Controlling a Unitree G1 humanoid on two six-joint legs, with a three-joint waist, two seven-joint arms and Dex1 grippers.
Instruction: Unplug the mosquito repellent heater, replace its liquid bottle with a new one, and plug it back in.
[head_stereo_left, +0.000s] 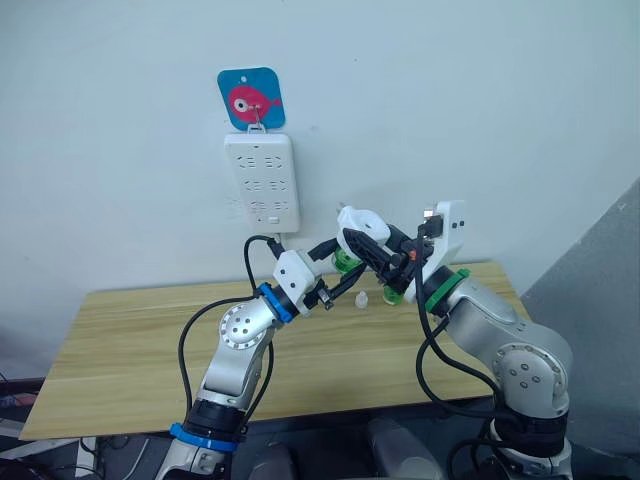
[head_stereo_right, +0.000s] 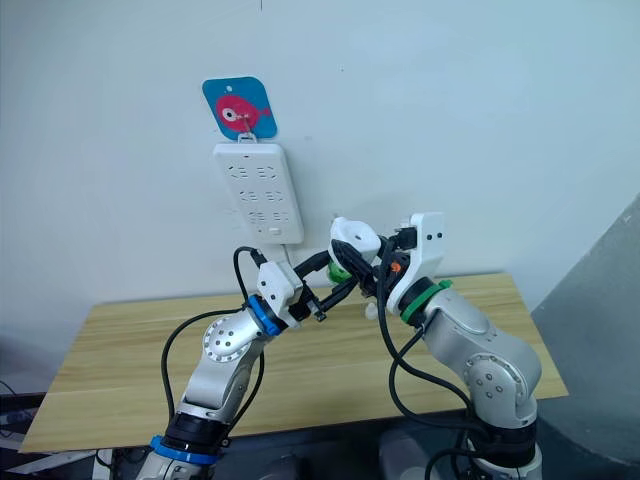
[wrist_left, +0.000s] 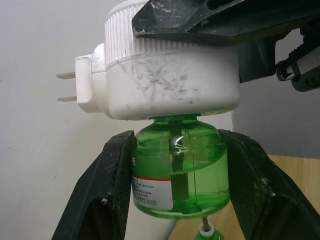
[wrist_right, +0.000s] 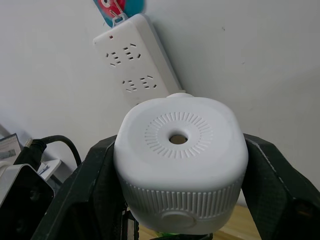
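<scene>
A: What sits between the left gripper's (wrist_left: 180, 190) jaws?

B: The clear green plastic liquid bottle (wrist_left: 177, 170) — both black fingers (wrist_left: 107, 190) clamp its sides, label facing out. Directly above it, screwed onto its neck, is the small white rounded plastic mosquito repellent heater (wrist_left: 165, 75), metal prongs bare, so it's unplugged and held in the air above the wooden table (head_stereo_left: 140, 340).

A: And the right gripper (wrist_right: 180, 185)?

B: Clenched around the heater's ribbed body, domed vent face toward its camera.

A: How will it handle?

B: Light, rigid, probably slick. I'd keep hold of the ribbing and twist the bottle; squeezing hard could crack it.

A: Beyond the jaws?

B: Another green bottle (head_stereo_left: 392, 292) on the table, then the white wall-mounted power strip (head_stereo_left: 262, 183).
</scene>
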